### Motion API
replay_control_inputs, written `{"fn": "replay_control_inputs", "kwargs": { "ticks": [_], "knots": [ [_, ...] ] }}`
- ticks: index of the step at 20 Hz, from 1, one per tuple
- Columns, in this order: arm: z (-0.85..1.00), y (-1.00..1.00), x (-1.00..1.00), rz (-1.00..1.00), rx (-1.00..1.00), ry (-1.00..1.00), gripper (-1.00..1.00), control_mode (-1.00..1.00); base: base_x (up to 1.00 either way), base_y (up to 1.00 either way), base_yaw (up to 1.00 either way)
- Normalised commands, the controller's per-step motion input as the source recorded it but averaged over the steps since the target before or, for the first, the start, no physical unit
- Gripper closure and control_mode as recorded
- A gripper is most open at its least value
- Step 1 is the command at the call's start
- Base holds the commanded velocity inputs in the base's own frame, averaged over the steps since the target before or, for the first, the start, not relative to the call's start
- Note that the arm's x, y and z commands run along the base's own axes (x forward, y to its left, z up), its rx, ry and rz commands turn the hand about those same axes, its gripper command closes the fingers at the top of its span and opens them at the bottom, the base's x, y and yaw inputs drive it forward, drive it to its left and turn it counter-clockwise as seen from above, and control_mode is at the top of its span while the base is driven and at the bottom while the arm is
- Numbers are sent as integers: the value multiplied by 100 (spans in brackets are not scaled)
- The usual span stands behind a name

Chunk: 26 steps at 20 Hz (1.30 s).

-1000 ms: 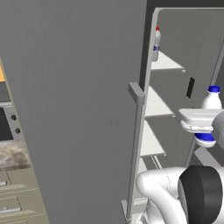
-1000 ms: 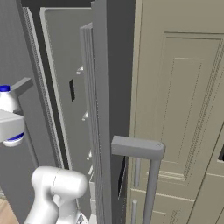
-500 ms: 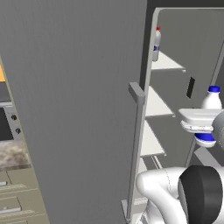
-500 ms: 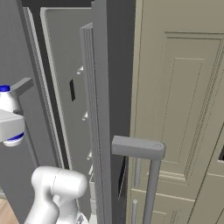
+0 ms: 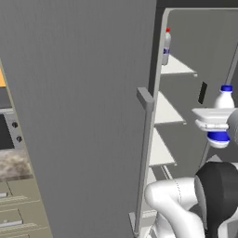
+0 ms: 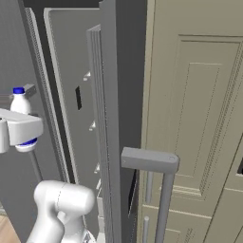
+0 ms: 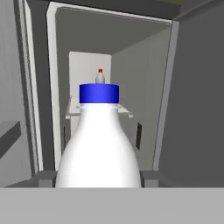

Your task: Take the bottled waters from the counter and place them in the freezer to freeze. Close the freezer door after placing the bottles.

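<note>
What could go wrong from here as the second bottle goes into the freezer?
1. The freezer door stands close beside the arm, so the blue-capped bottle or the hand might clip its edge going in.
2. The red-capped bottle already stands on an upper shelf; placing the new one too near could topple it.
3. The hand grips the bottle around its middle, so it might tilt on release.

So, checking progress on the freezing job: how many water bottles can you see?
2: the red-capped bottle on an upper freezer shelf, the blue-capped bottle in the gripper.
</note>
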Motion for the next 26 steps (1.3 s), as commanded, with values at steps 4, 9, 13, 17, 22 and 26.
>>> {"fn": "replay_control_inputs", "kwargs": {
  "ticks": [4, 9, 13, 17, 22, 26],
  "knots": [
    [0, -29, 40, 7, 6, 0, 100, -100, 0, 0, 0],
    [0, -11, 38, 11, 4, 0, 100, -100, 0, 0, 0],
    [0, -5, 51, 9, 0, 0, 100, -100, 0, 0, 0],
    [0, -12, 58, 8, 0, 0, 100, -100, 0, 0, 0],
    [0, -14, 68, 8, 0, 0, 100, -100, 0, 0, 0],
    [0, -4, 63, 2, -5, 0, 100, -100, 0, 0, 0]
  ]
}}
